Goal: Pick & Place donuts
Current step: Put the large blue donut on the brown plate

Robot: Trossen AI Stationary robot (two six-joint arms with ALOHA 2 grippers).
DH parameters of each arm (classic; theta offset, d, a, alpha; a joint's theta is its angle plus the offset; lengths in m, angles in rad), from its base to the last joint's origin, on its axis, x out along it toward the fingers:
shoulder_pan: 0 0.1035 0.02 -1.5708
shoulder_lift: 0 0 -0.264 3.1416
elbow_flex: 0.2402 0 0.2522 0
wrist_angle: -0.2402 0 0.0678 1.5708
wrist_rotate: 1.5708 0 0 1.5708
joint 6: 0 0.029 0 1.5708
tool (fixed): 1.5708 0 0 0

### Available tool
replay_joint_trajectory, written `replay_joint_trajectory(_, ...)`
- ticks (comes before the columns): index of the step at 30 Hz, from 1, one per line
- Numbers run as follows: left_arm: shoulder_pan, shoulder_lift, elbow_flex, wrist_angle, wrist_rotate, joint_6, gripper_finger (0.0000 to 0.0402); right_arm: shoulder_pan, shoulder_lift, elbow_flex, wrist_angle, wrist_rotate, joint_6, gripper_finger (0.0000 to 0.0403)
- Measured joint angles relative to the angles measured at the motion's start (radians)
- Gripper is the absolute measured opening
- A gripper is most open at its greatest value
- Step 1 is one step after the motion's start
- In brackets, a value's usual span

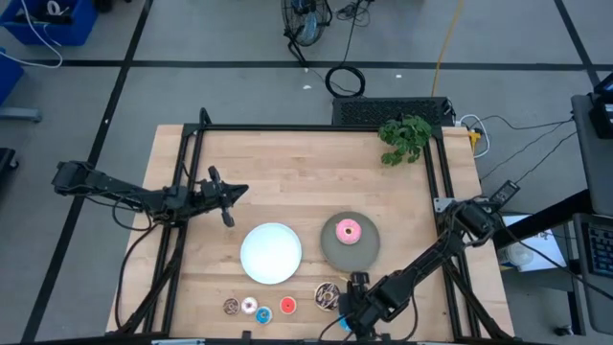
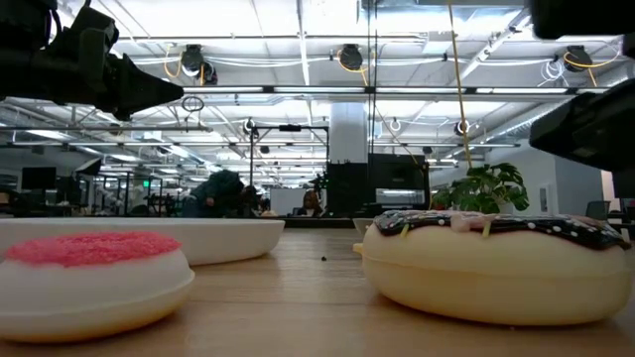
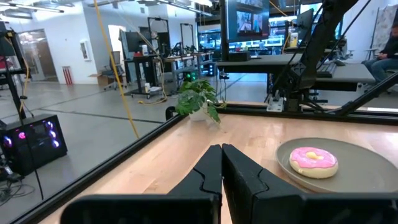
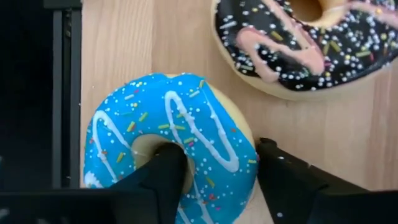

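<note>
My right gripper (image 1: 350, 311) is low at the table's near edge, on a blue donut with white icing lines (image 4: 171, 143) that lies flat on the wood. The chocolate sprinkled donut (image 4: 305, 43) lies right beside it and also shows in the high view (image 1: 327, 295). A pink donut (image 1: 348, 231) lies on the round grey plate (image 1: 369, 251). Several mini donuts (image 1: 259, 308) lie in a row near the front edge. My left gripper (image 1: 230, 196) hovers shut and empty over the table's left half. My right gripper comes from above, pointing down. One finger (image 4: 165, 171) stands inside the blue donut's hole and the other (image 4: 289, 180) stands outside its outer rim, with one side of the ring (image 4: 224, 162) between them. The donut lies flat on the table.
A round white plate (image 1: 271, 252) sits left of the grey plate. A green plant (image 1: 405, 137) stands at the far right corner. A black frame rail (image 1: 316, 127) runs around the table. Bare wood lies in the far middle.
</note>
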State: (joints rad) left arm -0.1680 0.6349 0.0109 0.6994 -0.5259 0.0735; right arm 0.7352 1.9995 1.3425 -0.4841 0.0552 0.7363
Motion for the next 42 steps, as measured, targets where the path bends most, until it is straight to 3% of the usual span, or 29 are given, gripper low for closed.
replay_joint_trajectory(10,0.000,0.000,0.000,0.000,0.001,0.000,0.0017,-0.030,-0.089,-0.005,-0.015,-0.046,-0.027,0.0015)
replay_joint_trajectory(20,0.000,0.000,0.000,0.003,0.001,0.001,0.0017,-0.050,-0.231,-0.003,-0.052,0.007,-0.068,0.0010)
replay_joint_trajectory(27,0.000,0.000,0.000,0.007,0.001,0.000,0.0017,-0.051,-0.423,-0.003,-0.061,0.158,-0.244,0.0008)
replay_joint_trajectory(34,0.000,0.000,0.000,-0.008,0.001,0.012,0.0017,-0.059,-0.606,-0.004,-0.237,0.292,-0.255,0.0007)
replay_joint_trajectory(37,0.000,0.000,0.000,-0.016,0.001,0.019,0.0017,-0.039,-0.705,-0.069,-0.237,0.370,-0.262,0.0007)
replay_joint_trajectory(42,0.000,0.000,0.000,-0.017,0.001,0.019,0.0017,-0.044,-0.904,-0.299,-0.105,0.424,-0.254,0.0006)
